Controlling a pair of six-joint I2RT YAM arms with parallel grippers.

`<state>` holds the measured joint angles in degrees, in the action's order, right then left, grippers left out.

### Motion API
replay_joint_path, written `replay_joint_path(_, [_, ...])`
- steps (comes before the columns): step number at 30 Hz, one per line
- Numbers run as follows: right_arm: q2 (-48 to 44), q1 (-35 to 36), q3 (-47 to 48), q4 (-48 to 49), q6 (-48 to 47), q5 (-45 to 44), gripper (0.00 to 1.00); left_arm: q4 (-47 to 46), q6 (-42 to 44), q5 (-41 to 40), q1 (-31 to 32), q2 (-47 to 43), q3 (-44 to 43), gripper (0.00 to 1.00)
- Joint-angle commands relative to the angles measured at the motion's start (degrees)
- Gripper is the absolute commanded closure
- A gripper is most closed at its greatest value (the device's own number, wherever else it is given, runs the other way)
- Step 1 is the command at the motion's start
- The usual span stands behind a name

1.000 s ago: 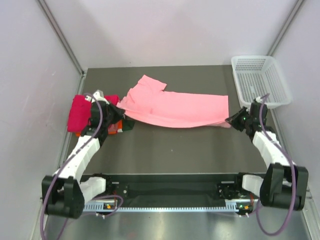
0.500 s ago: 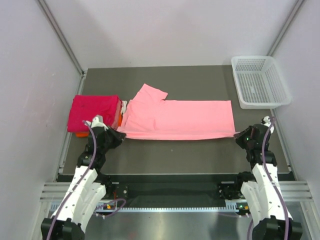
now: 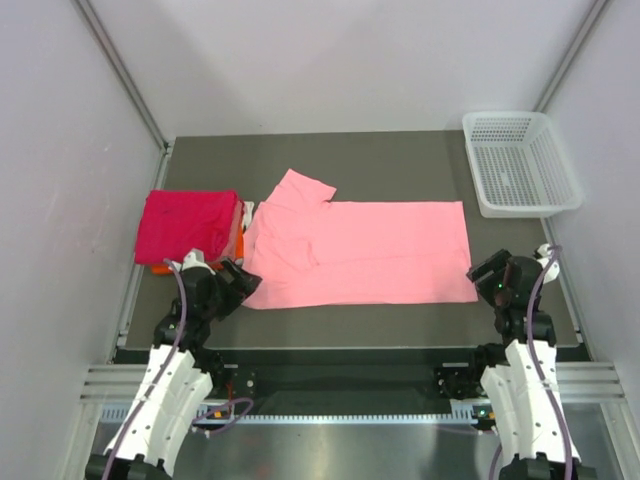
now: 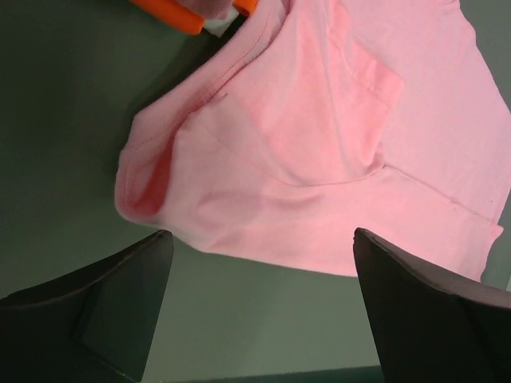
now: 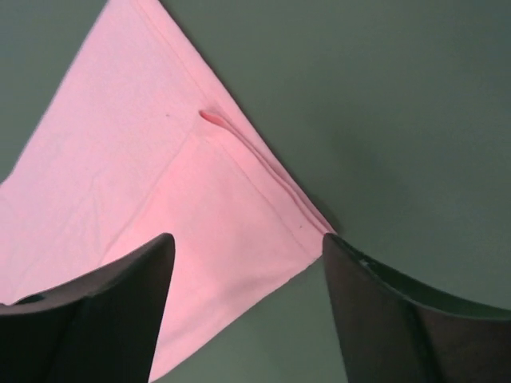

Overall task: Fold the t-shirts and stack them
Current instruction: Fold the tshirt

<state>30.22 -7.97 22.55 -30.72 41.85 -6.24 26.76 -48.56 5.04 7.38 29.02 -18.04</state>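
Pink shirt lies flat mid-tabletop; left claw and right claw stand open, empty, at its near corners.

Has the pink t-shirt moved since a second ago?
Yes. The pink t-shirt now reaches nearer the front edge of the table, lying flat.
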Motion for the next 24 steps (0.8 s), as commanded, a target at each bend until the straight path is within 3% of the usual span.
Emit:
replay_joint_path(1, [-2.88, -0.56, 6.71, -2.94, -2.27, -3.6, 0.23, 3.28, -1.54, 0.41, 0.09, 2.96, -8.72, 0.01])
replay_joint_path(6, [0.8, -0.56, 13.74, -1.89, -8.79, -2.82, 0.23, 7.08, 1.27, 0.23, 0.09, 8.77, -20.0, 0.01])
replay_joint_path(12, [10.46, -0.03, 16.47, 7.33, -15.03, 8.76, 0.25, -7.67, 0.74, 5.24, 0.09, 17.11, -20.62, 0.01])
replay_joint_path(16, [17.58, 0.14, 19.11, 14.09, -16.88, 14.32, 0.25, -17.41, 4.51, 6.38, 0.09, 31.23, -26.24, 0.01])
replay_joint_path(19, [23.12, 0.67, 21.83, 16.21, -17.5, 15.91, 0.3, -18.24, 7.77, 6.48, 0.01, 41.77, -32.72, 0.01])
replay_joint_path(24, [30.24, 2.69, 25.78, 18.59, -18.29, 18.64, 0.3, -22.71, 9.0, 8.49, 0.01, 54.46, -39.95, 0.02])
